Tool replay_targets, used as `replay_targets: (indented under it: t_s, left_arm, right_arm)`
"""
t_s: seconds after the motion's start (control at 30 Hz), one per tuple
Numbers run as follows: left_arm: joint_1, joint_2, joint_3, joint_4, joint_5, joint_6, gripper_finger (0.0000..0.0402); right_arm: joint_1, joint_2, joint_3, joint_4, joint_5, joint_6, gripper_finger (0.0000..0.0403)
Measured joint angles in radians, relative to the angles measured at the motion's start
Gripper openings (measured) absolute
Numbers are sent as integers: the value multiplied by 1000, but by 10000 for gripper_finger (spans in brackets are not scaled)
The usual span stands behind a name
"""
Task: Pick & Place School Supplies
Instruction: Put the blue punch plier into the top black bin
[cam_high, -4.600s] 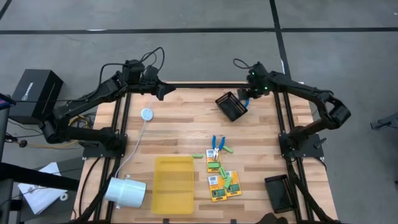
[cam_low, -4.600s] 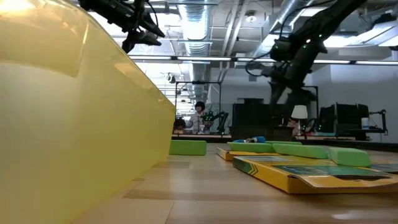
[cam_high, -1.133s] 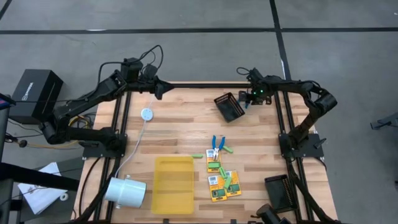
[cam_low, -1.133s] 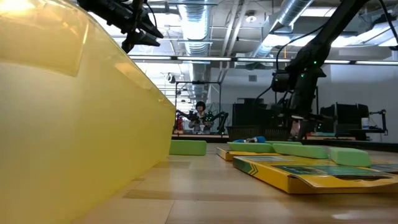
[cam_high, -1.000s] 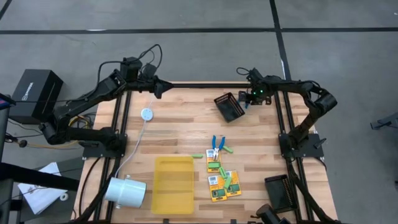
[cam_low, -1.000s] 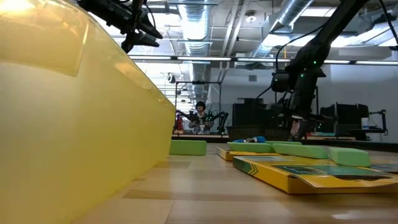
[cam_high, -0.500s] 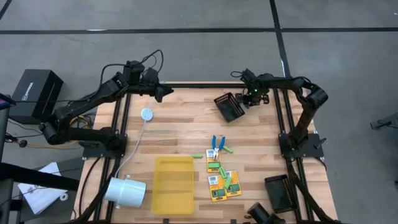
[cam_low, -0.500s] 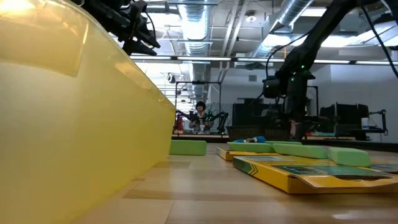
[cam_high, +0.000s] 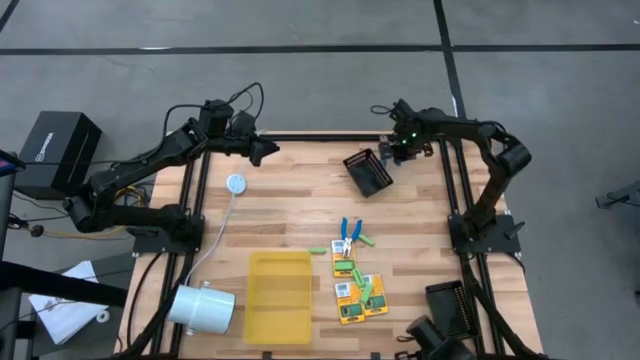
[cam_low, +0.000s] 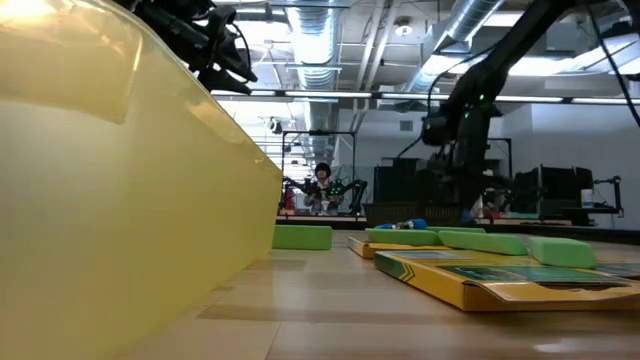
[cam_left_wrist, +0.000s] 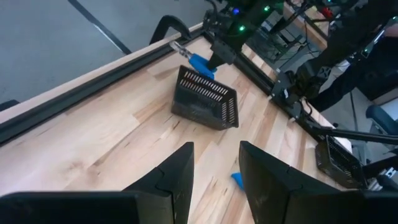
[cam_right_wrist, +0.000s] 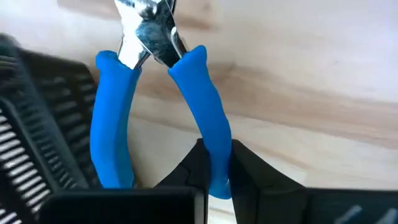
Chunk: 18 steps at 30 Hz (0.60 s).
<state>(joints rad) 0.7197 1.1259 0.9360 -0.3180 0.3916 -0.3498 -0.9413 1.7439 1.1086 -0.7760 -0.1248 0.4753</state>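
Right end effector (cam_right_wrist: 212, 163) clenched on one blue handle of pliers-type tool (cam_right_wrist: 155, 106), held a little off surface just beside tipped mesh tray (cam_high: 368, 171). I'd lift straight, clear tray rim, watch for swing from one-handle grip. Left end effector (cam_left_wrist: 214, 180) released, waiting far corner.

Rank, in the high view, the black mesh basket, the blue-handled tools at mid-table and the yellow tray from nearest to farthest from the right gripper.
From the right gripper:
1. Black mesh basket, right beside it at the table's far edge.
2. Blue-handled tools, mid-table.
3. Yellow tray, near edge, toward the left arm's side.
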Motion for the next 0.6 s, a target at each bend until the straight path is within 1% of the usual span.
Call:
replay_targets:
  t_s: [0.2, 0.33, 0.47, 0.6]
  left_arm:
    - [0, 0, 0, 53, 1, -30, 121]
    - [0, 0, 0, 74, 0, -33, 121]
    - [0, 0, 0, 76, 0, -33, 121]
    - [0, 0, 0, 82, 0, -45, 121]
  right_arm:
    - [-62, -108, 0, -40, 15, -12, 26]
    - [-68, -165, 0, -64, -8, -31, 26]
    - [-6, -194, 1, -67, -59, -34, 26]
    - [86, -198, 1, -77, -63, -30, 26]
